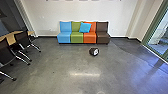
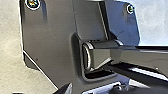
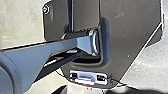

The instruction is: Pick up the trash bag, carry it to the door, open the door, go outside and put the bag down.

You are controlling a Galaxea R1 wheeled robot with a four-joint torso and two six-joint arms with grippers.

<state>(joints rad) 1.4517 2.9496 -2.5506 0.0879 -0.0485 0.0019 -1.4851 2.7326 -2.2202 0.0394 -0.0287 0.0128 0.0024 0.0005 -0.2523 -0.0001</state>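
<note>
See a likely trash bag (image 1: 93, 52), dark and white, on the floor (image 1: 60, 62) in front of the multicoloured seats (image 1: 77, 38); cannot tell opening or hold of left gripper (image 2: 92, 90) or right gripper (image 3: 88, 91)

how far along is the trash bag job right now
Nothing looks done: a dark, rounded thing, possibly the bag, sits untouched on the floor in front of the coloured seats. So no carrying seems under way. If that's the bag, all is left: pickup, carry, door, going outside, setting down; the robot is indoors.
</note>
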